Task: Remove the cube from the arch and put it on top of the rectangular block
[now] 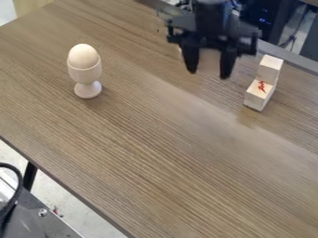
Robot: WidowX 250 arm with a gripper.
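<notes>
While the end effector [209,74] hangs, pale blocks [260,92] near, table edge [294,64] behind.

Pale cube [269,70] atop rectangular block [255,97] (red scribble).

the robot's arm [213,16] is black, or so near it that its parts run together. a thick, rounded section forms the middle of what shows, with a slightly greyer band near the top edge. the gripper [208,74] is black as well, built around a broad crosspiece [183,22] with stepped, angular ends that jut out past the central section on both sides. small blocky pieces and notches break up its outline. the two fingers [191,59] are dark, straight-sided and plain, narrowing towards blunt tips. the finer details around the upper part are too blurred to tell.
</notes>
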